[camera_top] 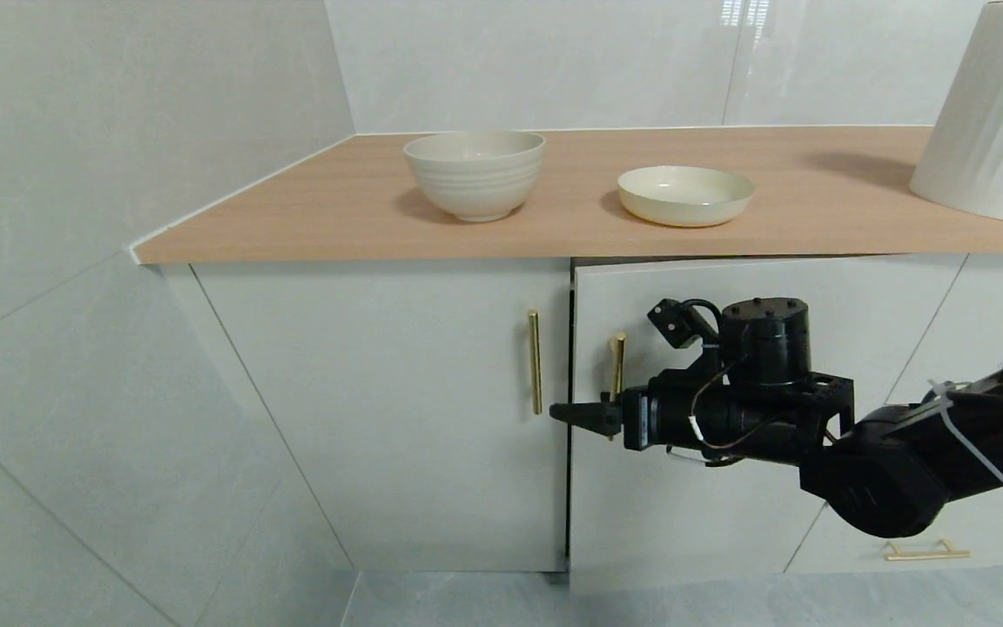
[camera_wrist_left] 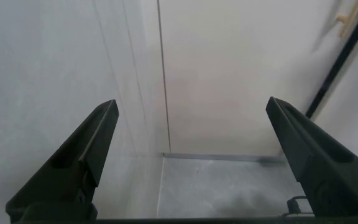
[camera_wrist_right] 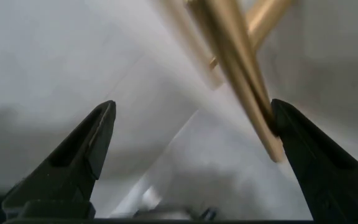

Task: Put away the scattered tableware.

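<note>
Bowl (camera_top: 475, 174) and dish (camera_top: 685, 194) unstowed on counter (camera_top: 310, 218); right gripper (camera_wrist_right: 191, 112) spread open at cupboard handle (camera_top: 617, 361) below counter, door (camera_top: 693, 514) barely ajar.

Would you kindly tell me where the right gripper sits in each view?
Head view: right gripper at centre, tips beside the brass handles.
Right wrist view: its open fingers either side, brass handles between.
Left wrist view: those fingers are the left gripper's instead.
Shared landmark: brass handles.
</note>
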`<state>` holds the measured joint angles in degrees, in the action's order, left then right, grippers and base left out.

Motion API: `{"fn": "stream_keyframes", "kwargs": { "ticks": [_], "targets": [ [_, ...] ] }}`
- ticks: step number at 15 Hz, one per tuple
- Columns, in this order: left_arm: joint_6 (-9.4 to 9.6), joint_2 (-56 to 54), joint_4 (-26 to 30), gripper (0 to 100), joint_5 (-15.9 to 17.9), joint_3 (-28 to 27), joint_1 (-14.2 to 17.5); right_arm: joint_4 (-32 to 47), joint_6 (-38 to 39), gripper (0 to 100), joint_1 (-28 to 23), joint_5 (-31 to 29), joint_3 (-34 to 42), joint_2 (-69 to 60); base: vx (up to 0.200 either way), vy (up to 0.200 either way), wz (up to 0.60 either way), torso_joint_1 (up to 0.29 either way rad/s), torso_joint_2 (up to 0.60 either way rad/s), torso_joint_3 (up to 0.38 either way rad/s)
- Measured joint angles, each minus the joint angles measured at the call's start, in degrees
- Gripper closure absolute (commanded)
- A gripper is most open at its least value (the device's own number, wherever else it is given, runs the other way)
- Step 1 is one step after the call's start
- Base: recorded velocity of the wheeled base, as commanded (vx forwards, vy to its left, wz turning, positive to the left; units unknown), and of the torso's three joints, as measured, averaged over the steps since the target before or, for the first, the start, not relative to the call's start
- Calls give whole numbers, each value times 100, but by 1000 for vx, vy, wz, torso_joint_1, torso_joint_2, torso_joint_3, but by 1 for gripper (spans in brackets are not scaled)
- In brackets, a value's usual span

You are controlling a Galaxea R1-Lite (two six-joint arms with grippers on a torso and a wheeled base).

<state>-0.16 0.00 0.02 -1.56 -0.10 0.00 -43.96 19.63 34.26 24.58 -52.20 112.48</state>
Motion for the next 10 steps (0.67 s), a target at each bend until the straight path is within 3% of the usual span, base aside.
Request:
{"fn": "stream_keyframes", "kwargs": {
  "ticks": [6,10],
  "targets": [
    [6,0,-2,0,-2,0,0,-152,-72,0,204,354,935,-619,0,0,0,0,0,0],
    [69,0,-2,0,0,0,0,-1056,-88,0,236,528,1946,-1014,0,0,0,0,0,0]
  ]
}}
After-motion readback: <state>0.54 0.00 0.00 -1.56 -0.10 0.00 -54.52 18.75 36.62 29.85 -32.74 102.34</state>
